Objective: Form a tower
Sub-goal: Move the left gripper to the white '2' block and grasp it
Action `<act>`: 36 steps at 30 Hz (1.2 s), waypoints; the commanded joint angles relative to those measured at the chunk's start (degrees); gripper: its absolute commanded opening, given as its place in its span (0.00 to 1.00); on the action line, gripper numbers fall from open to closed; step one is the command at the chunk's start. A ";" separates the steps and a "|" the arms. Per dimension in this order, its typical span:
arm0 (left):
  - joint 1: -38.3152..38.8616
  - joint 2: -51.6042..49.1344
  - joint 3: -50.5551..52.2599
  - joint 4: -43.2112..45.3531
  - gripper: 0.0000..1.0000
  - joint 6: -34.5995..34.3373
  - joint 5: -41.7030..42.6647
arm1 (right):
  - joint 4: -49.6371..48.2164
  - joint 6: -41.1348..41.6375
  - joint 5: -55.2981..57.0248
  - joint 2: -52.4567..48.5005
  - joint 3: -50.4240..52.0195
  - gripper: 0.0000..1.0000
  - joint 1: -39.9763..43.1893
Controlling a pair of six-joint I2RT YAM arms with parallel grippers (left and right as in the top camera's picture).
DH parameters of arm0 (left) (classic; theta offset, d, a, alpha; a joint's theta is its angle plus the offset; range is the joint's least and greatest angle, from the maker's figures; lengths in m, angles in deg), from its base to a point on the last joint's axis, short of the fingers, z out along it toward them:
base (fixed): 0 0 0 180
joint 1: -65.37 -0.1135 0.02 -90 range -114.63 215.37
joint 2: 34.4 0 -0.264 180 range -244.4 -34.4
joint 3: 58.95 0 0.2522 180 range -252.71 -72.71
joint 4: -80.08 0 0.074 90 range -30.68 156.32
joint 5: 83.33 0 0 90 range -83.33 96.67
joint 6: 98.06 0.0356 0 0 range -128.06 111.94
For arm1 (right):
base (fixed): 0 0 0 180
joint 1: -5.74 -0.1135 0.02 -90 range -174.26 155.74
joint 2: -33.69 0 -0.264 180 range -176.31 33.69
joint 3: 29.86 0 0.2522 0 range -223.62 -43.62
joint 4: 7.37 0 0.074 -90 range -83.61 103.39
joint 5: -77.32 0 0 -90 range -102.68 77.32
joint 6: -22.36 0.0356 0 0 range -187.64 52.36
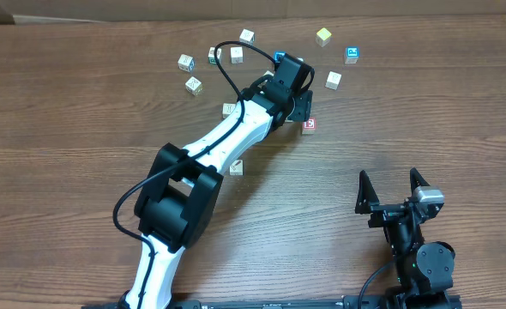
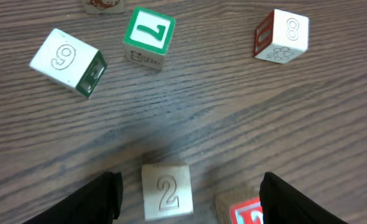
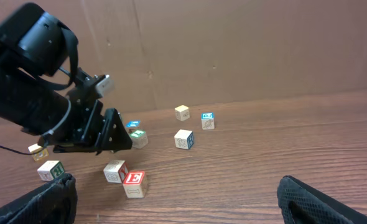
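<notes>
A small pale wooden picture cube, marked by the teal-green face with a 7 on its top, was seen standing on the brown wood-grain table (image 2: 233, 118), ahead of the left gripper (image 2: 191, 190) and apart from it. A white cube numbered 9 with a green side (image 2: 65, 62) was found near it on one side, turned askew. A white cube numbered 8 with a red side (image 2: 283, 36) was set farther off on the other. The left gripper was held low over the table with its black fingers spread. A pale wooden cube numbered 2 (image 2: 167, 193) was bracketed between them with bare table showing on both sides, so nothing was gripped. A red-faced cube lettered E (image 3: 134, 179) was placed just beside the 2 cube, near one finger. The right gripper (image 1: 390, 190) was held at the robot's side of the table, well apart from the cubes, its jaws spread wide and empty.
</notes>
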 commanded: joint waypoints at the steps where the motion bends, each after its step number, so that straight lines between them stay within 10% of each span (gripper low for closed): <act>1: 0.11 -2.78 -1.57 1.05 0.65 1.62 -1.36 | -0.22 -0.07 0.15 0.42 0.59 1.00 0.24; 36: 0.00 -0.33 -1.57 -1.68 0.18 1.62 -2.69 | -0.20 -0.07 0.15 0.42 0.59 1.00 0.24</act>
